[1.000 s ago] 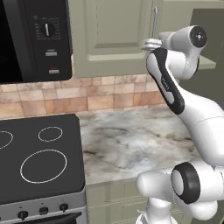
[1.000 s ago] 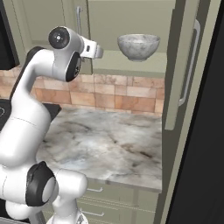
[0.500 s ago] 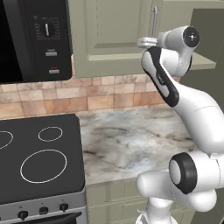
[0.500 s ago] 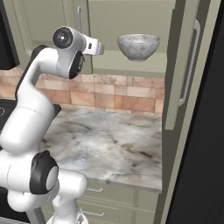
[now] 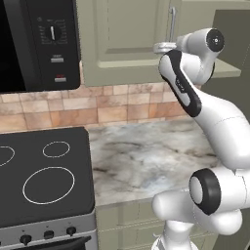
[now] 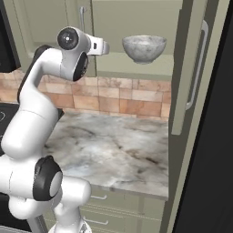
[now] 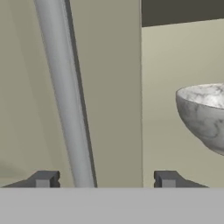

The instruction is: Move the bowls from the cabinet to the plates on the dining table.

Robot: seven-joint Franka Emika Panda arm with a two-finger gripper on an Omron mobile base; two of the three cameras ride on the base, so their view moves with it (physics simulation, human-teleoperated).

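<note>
One grey bowl (image 6: 144, 48) sits upright on the open cabinet's (image 6: 136, 22) bottom shelf, seen clearly in the right base view; in the hand view the same bowl (image 7: 204, 114) shows at the right edge, partly cut off. The arm is raised to cabinet height, and the claw (image 7: 105, 179) points at the closed left door, its two finger tips (image 7: 43, 179) spread apart with nothing between them but the view of the silver handle (image 7: 68, 96) farther off; whether they touch the handle cannot be told. In the right base view the hand (image 6: 98, 47) is level with the bowl and to its left, apart from it. The cabinet's right door (image 6: 195, 68) stands swung open, its long handle facing out. Below lies the marble bench (image 6: 113, 150) with a tiled wall (image 6: 113, 98) behind it. In the left base view a black stove (image 5: 44, 176) adjoins the bench, with a dark microwave (image 5: 39, 44) above it.
</note>
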